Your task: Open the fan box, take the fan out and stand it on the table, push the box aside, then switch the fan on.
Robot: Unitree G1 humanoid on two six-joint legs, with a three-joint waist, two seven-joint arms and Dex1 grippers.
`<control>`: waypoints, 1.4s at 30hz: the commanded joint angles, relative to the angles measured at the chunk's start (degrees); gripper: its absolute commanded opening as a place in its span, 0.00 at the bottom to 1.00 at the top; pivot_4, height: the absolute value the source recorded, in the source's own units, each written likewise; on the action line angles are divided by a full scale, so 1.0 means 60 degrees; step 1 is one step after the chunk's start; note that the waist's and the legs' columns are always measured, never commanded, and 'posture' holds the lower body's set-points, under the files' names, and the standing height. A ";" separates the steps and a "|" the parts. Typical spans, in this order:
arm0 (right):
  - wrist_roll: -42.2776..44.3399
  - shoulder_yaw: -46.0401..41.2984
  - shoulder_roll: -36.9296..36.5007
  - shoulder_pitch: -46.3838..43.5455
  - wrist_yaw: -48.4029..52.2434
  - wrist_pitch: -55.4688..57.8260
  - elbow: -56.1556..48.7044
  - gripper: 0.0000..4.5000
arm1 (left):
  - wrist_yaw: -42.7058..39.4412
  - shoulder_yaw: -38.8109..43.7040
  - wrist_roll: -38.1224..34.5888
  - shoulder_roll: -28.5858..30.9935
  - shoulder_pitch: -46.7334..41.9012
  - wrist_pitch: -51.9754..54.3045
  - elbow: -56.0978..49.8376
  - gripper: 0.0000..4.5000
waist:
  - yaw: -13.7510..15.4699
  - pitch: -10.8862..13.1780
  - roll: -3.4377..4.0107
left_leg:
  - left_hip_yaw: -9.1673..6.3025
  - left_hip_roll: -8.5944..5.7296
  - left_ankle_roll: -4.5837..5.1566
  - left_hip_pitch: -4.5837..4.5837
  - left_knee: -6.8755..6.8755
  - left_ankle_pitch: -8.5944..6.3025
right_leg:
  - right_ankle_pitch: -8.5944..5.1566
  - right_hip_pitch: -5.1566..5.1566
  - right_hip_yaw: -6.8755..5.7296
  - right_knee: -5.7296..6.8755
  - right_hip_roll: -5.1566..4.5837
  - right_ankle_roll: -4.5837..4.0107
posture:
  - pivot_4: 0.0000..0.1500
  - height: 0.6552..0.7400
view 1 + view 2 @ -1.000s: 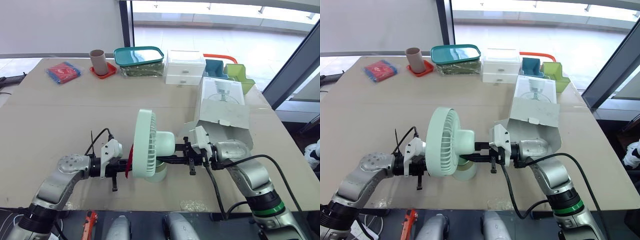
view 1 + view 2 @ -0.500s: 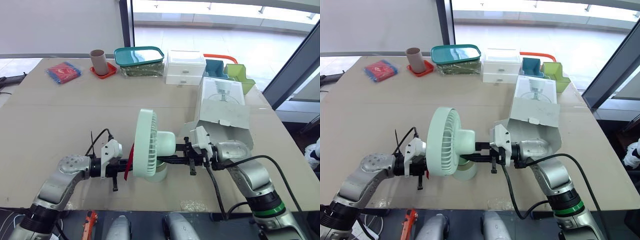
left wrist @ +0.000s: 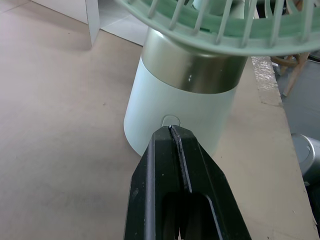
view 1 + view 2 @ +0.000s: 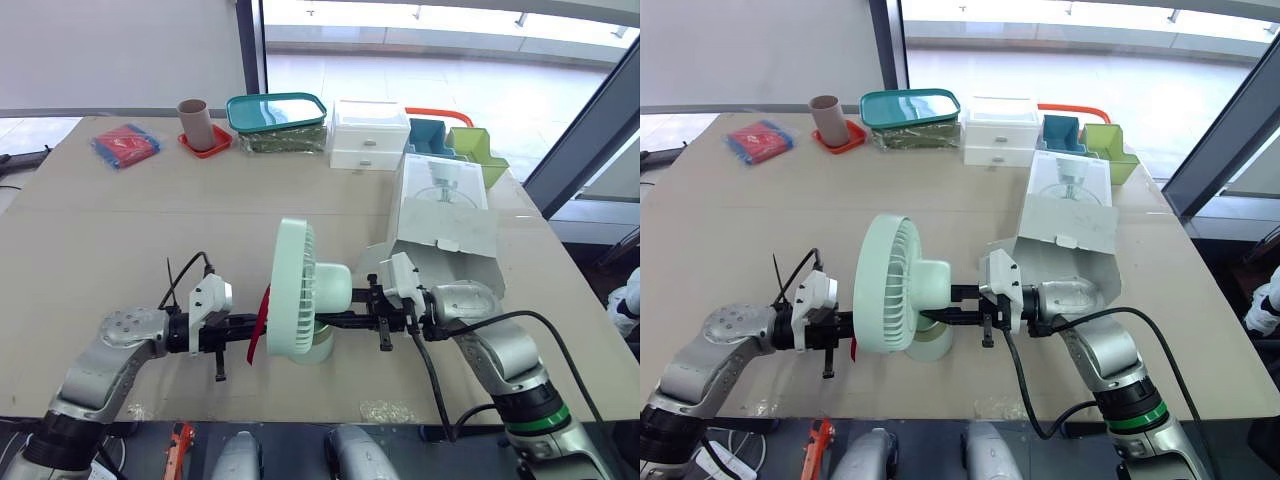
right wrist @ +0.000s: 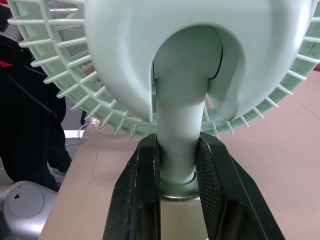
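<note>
The mint-green fan (image 4: 298,292) stands upright on its white and gold base (image 3: 186,95) near the table's front edge. My right gripper (image 4: 932,318) is shut on the fan's neck (image 5: 177,145), one finger on each side, just above the base. My left gripper (image 4: 258,327) reaches in from the left with its fingers (image 3: 172,150) shut together. Their tip is level with the small oval button (image 3: 171,120) low on the base; I cannot tell whether they touch. The white fan box (image 4: 445,225) lies open behind and to the right of the fan, its flaps spread towards the fan.
Along the table's far edge stand a red packet (image 4: 126,143), a cup on a red coaster (image 4: 194,118), a teal-lidded container (image 4: 277,112), a white drawer unit (image 4: 369,133) and blue and green bins (image 4: 476,150). The table's front edge (image 3: 265,80) runs close by the fan.
My left arm has drawn back a little to the left, away from the fan. The fan, the box and my right gripper have stayed where they were.
</note>
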 commanded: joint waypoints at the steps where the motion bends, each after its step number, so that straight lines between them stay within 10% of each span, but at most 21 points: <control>1: 0.0061 -0.0066 -0.0149 0.0072 0.0033 0.0192 -0.0136 0.10 | 0.0131 0.0383 -0.0355 0.0055 0.0254 0.0165 -0.0535 0.01 | 0.0000 0.0000 0.0000 | 0.0000 0.0000 0.0000 0.0000 0.0000 0.0000 | 0.0000 0.0000 0.0000 0.0000 0.0000 0.0000 | 1.00 1.00; 30: -0.0041 -0.0467 0.0772 -0.2295 -0.0921 0.0374 0.1266 0.10 | 0.0185 0.0657 -0.0253 -0.0263 0.1022 -0.0891 -0.0250 0.06 | -0.0022 0.0008 0.0007 | 0.0004 0.0007 0.0001 -0.0014 -0.0016 -0.0001 | -0.0002 -0.0027 -0.0004 0.0003 0.0000 -0.0019 | 1.00 1.00; 42: -0.1041 -0.0176 0.1868 -0.4753 -0.0056 -0.1223 0.5721 0.10 | 0.0375 0.0497 -0.0161 -0.0514 0.0799 -0.0938 -0.0264 0.06 | -0.0066 0.0016 0.0015 | 0.0009 0.0015 0.0004 -0.0018 -0.0021 -0.0003 | 0.0001 -0.0040 -0.0018 0.0007 0.0000 -0.0040 | 1.00 1.00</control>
